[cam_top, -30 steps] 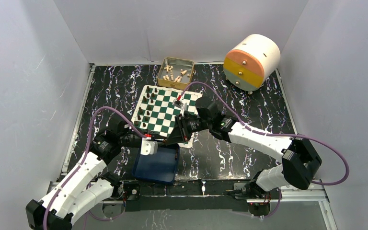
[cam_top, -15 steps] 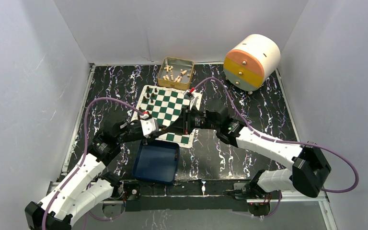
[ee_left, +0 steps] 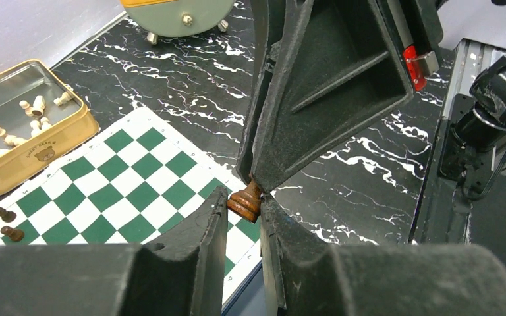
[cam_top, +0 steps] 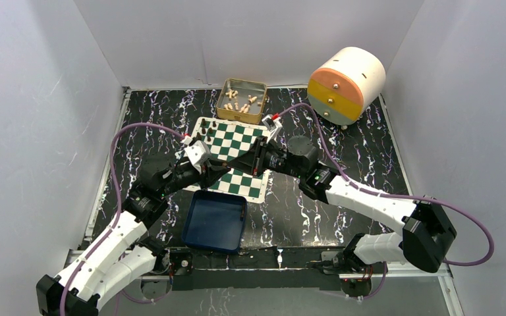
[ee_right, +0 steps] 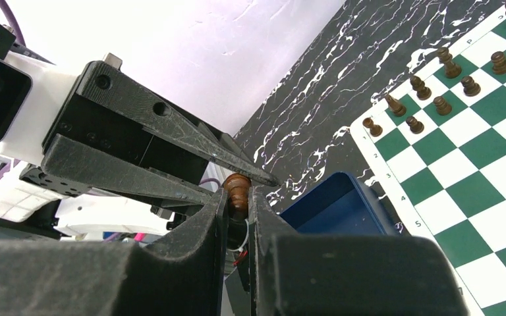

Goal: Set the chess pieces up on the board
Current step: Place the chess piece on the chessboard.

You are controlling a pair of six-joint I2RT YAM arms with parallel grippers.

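Dark-brown wood is pinched from two sides at once. A single dark-brown chess piece (ee_left: 246, 199) is clamped at its base between the fingers of the left gripper (ee_left: 242, 210), and its other end is caught by the tips of the right gripper (ee_left: 258, 187), which meets the left one nose to nose. Both pairs of jaws are closed on the piece, so it is carried in the air and touches nothing else.

This double hold is judged to be a hand-over or a re-grip, probably so that the piece can be set down upright. Which gripper is meant to let go cannot be told.

The board (ee_left: 105, 197) lies below and just beyond the joined fingertips. Placed pieces (ee_right: 421, 87) are ranked along the board's edge, off to the left of the left gripper's fingers. The blue tray (ee_right: 342, 210) sits lower, on the near side of the tips, and the gold tin (ee_left: 36, 155) is found past the board.
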